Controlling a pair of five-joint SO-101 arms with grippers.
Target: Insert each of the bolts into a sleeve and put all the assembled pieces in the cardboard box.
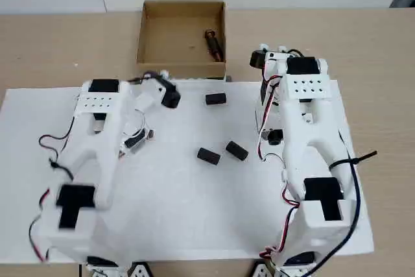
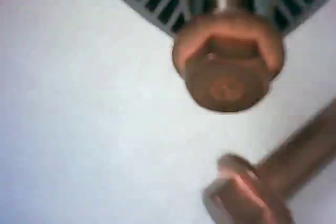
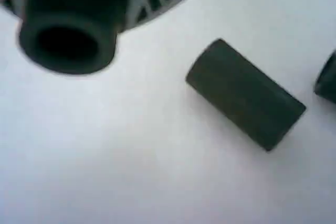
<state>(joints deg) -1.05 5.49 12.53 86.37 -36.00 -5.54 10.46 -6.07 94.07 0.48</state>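
Nearest, both arms stand side by side on the white sheet (image 1: 194, 218) that covers the wooden table (image 1: 52, 37). Over the sheet's left part, the left gripper (image 1: 138, 139) is clamped on a copper bolt (image 2: 228, 64). The bolt's hex head faces the wrist camera and its shank runs up between the jaws. A 2nd bolt (image 2: 252, 192) lies loose on the sheet just beside it. Over the sheet's right part, the right gripper (image 1: 275, 137) pinches a black sleeve (image 3: 68, 40), its open bore turned toward the wrist camera. Between the 2 grippers, the 1st loose sleeve (image 1: 208, 156) and the 2nd loose sleeve (image 1: 237, 150) lie near each other on the sheet, not touching. Farther on, the 3rd loose sleeve (image 1: 216, 98) lies alone near the sheet's far edge. Beyond that edge, the cardboard box (image 1: 141, 30) sits on the table, open at the top, with 1 assembled piece (image 1: 213, 42) lying by its right wall.
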